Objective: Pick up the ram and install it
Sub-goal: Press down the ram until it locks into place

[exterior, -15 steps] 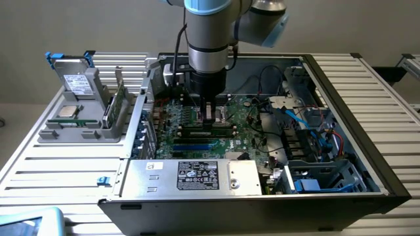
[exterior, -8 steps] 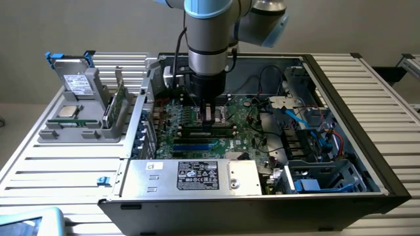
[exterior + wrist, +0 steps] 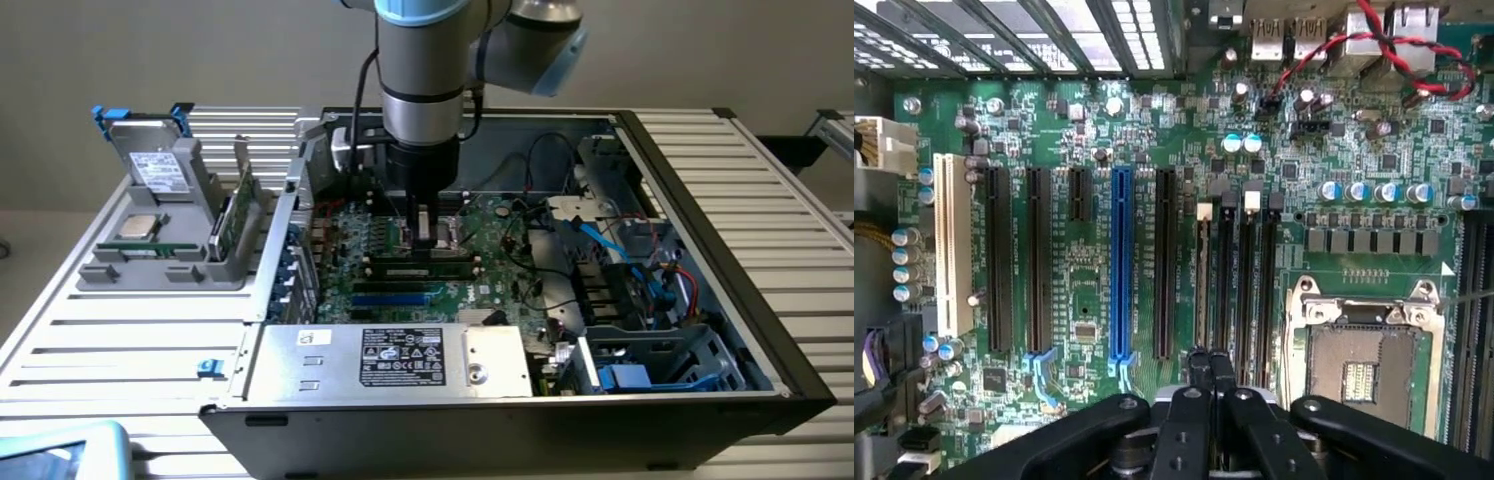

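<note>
A long, narrow stick with dark chips, the ram [image 3: 424,266], lies along a memory slot of the green motherboard [image 3: 350,285] inside the open computer case. My gripper [image 3: 434,245] hangs straight above its middle, fingers pressed together. In the wrist view the fingertips [image 3: 1201,368] meet with no gap at the near end of the slots, in line with the ram's thin top edge [image 3: 1204,290]. I cannot tell whether the tips touch the ram. The neighbouring slots [image 3: 1264,280] are dark.
A grey holder [image 3: 134,272] on the exterior view's left carries a square silver processor [image 3: 139,225] and another upright green stick [image 3: 235,215]. The power supply [image 3: 400,355] sits in front; cables [image 3: 627,250] and drive bays crowd the right. The processor socket [image 3: 1359,365] lies beside the slots.
</note>
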Robot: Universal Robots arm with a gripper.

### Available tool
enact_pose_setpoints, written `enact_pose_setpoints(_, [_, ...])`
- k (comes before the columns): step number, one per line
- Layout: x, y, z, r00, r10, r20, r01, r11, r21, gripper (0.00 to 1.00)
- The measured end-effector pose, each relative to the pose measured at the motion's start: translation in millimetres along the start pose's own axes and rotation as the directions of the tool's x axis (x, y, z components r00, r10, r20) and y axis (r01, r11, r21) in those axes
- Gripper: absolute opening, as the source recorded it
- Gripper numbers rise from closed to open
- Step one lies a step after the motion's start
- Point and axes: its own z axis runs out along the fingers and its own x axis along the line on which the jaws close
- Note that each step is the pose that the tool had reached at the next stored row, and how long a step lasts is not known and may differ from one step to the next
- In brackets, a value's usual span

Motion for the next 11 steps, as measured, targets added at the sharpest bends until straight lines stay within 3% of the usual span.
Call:
enact_pose_setpoints(5, [0.8,-5.0,-15.1,1.0000,0.000,-0.0001,0.000,1.0000,-0.0001,0.11])
enact_pose_setpoints(11, [0.9,-8.6,-16.4,1.0000,0.000,-0.0001,0.000,1.0000,-0.0009,0.11])
